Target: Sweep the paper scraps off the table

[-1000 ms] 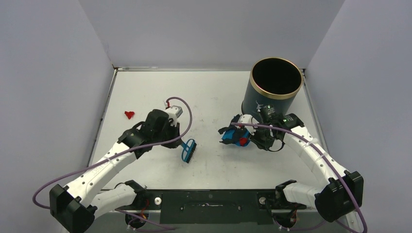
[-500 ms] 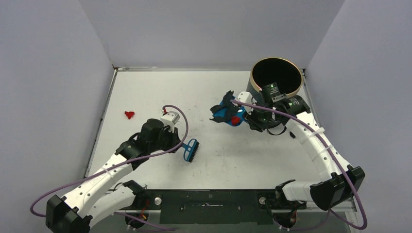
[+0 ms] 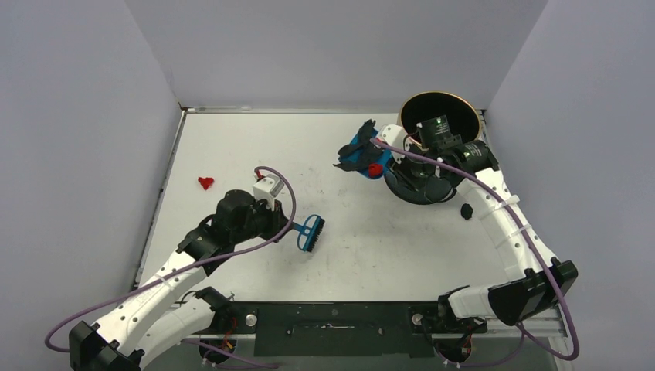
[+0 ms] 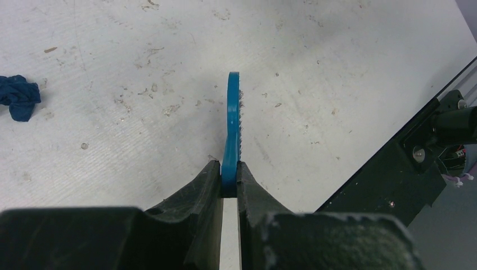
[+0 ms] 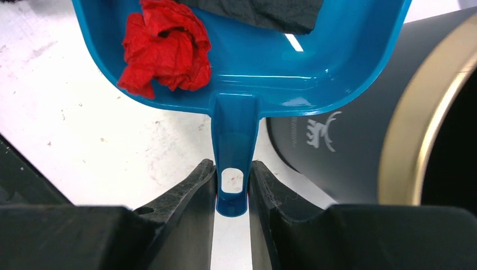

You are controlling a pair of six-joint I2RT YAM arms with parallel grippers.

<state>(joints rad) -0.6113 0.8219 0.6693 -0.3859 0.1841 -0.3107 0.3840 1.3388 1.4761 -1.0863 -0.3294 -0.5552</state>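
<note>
Bin (image 3: 440, 116), dark with a gold rim, stands at the far right corner of the white surface (image 3: 232, 147). The right end effector (image 5: 232, 169) is clamped on the handle of a blue dustpan (image 5: 253, 67), which it holds in the air just left of the bin's rim. In the pan lie a crumpled red scrap (image 5: 166, 48) and, farther from the handle, a black scrap (image 5: 264, 14).

Well left of the bin and nearer the arm bases, the left end effector (image 4: 229, 169) is clamped on the handle of a blue brush (image 4: 232, 121). The wrist view shows the brush edge-on, pointing away from the fingers. It is hard to tell whether the bristles touch the surface.

Loose scraps lie on the surface. A red lump (image 3: 205, 182) sits far left of the bin, close to the left edge. A small black lump (image 3: 466, 209) lies just on the near side of the bin, beside the right arm. A blue scrap (image 4: 18, 97) shows only in the left wrist view, apart from the brush. Where it lies relative to the bin cannot be told.
</note>
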